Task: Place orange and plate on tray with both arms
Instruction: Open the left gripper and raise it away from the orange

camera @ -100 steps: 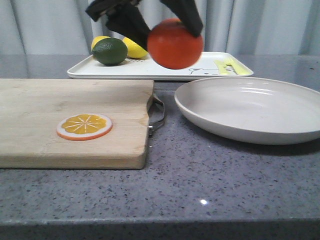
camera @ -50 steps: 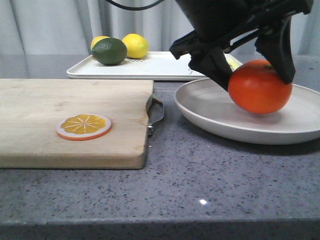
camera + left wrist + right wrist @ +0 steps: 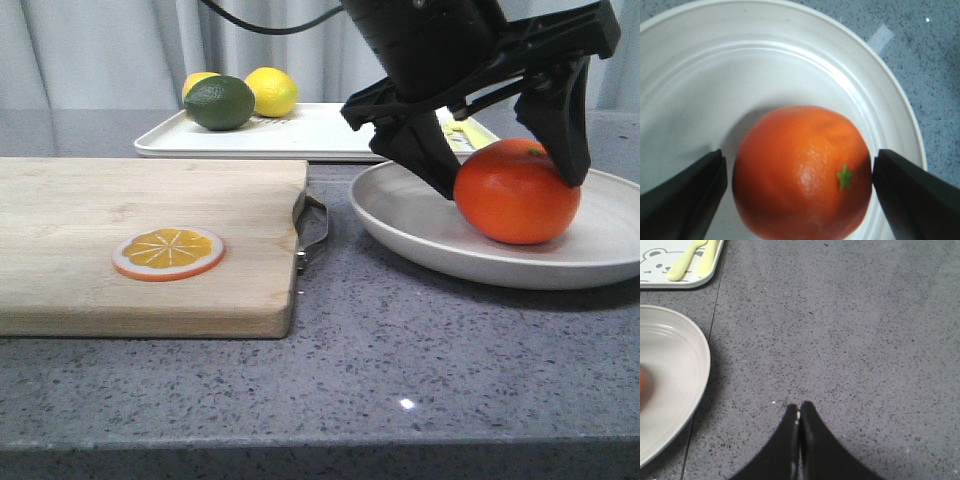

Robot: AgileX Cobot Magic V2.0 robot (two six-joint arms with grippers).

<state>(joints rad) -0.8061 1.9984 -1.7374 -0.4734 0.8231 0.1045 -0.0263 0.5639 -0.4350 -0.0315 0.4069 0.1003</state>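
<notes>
The orange (image 3: 517, 195) rests in the off-white plate (image 3: 420, 225) at the right of the counter. My left gripper (image 3: 507, 185) is lowered over it, one finger on each side. In the left wrist view the orange (image 3: 800, 172) shows its green stem mark, and the left gripper (image 3: 799, 160) is open, with a thin gap at one finger and the other nearly touching. The plate (image 3: 740, 65) fills that view. The white tray (image 3: 320, 130) lies behind the plate. My right gripper (image 3: 799, 412) is shut and empty above bare counter beside the plate (image 3: 670, 370), with the tray's corner (image 3: 655, 270) beyond.
A wooden cutting board (image 3: 150, 240) with a metal handle (image 3: 315, 225) lies left of the plate and carries a flat orange slice (image 3: 168, 253). A lime (image 3: 219, 102) and two lemons (image 3: 271, 91) sit on the tray's left end. The counter's front edge is near.
My left gripper carried the orange from in front of the tray rightward and down into the plate. The orange now rests on the plate and the fingers have eased apart.
</notes>
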